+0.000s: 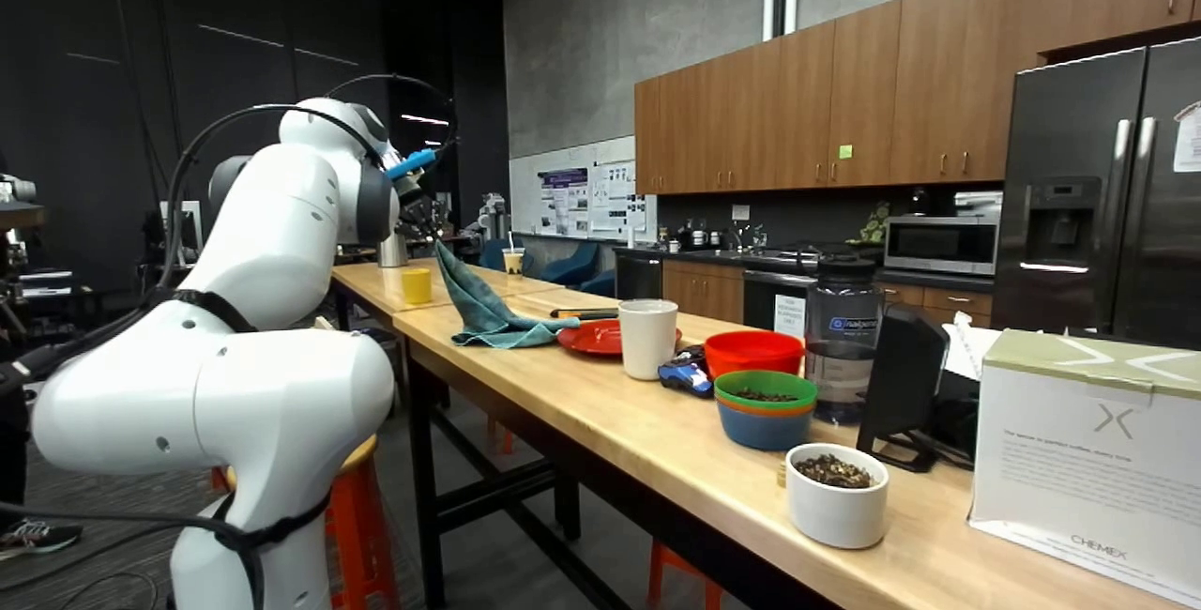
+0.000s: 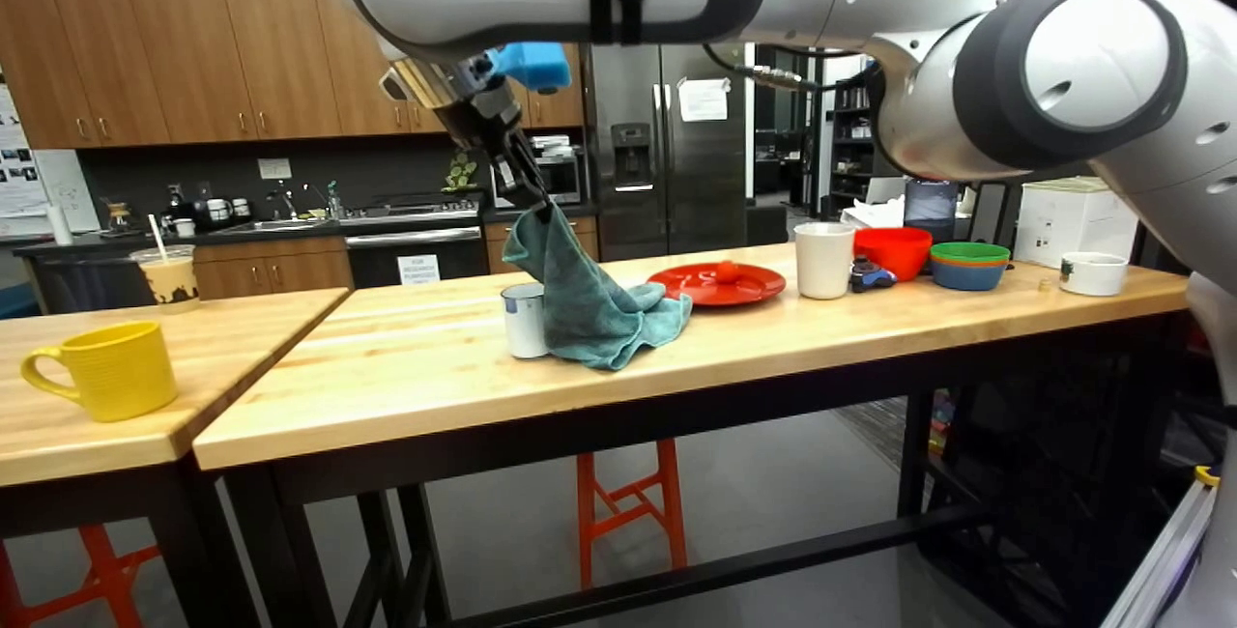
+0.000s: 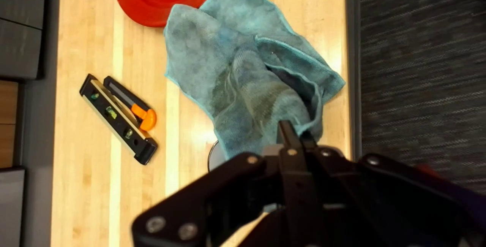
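A teal cloth (image 2: pixel 604 304) hangs by its upper corner from my gripper (image 2: pixel 537 205), and its lower part spreads over the wooden table. In the wrist view the gripper (image 3: pixel 298 136) has its fingertips pinched together on a fold of that cloth (image 3: pixel 201 45). Just beside the cloth stands a white mug (image 2: pixel 524 324) with a dark rim, partly covered by the fabric; in the wrist view only a sliver of the mug (image 3: pixel 215 157) shows. The cloth's far edge meets the rim of a red plate (image 3: pixel 152 11), which carries a small red item (image 2: pixel 729 271).
A level (image 3: pixel 117 117) and an orange-handled cutter (image 3: pixel 133 102) lie on the table. Beyond the plate stand a tall white cup (image 2: pixel 824 263), a red bowl (image 2: pixel 899 251) and stacked bowls (image 2: pixel 969 271). A yellow mug (image 2: pixel 121 372) sits on the adjoining table. The table's edge (image 3: pixel 351 68) runs close by.
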Motion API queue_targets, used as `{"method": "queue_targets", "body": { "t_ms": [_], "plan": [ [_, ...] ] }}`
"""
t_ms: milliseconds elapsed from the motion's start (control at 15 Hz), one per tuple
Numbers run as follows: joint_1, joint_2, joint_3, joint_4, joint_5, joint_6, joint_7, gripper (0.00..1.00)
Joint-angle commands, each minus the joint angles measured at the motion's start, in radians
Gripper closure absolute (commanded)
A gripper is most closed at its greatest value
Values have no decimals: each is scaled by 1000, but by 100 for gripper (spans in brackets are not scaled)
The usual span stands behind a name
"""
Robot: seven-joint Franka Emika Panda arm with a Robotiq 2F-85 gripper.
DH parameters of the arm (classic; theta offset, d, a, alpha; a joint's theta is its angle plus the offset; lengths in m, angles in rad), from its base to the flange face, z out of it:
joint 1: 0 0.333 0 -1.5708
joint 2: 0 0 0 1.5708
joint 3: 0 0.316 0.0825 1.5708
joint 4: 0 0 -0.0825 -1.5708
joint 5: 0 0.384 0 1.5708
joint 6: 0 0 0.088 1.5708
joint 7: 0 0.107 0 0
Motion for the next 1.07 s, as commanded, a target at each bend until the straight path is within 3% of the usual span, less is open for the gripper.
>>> {"method": "queue_targets", "body": {
  "t_ms": [0, 267, 533, 667, 867, 1000],
  "plan": [
    [-2, 5, -43, 87, 94, 9, -11, 100],
    [-65, -4, -92, 214, 226, 28, -1, 100],
    [-180, 3, -156, 303, 332, 24, 0, 100],
    [-249, -39, -173, 235, 370, 61, 14, 100],
    [-325, -33, -199, 227, 393, 72, 19, 100],
    [-359, 4, -215, 284, 394, 36, 18, 100]
  ]
}}
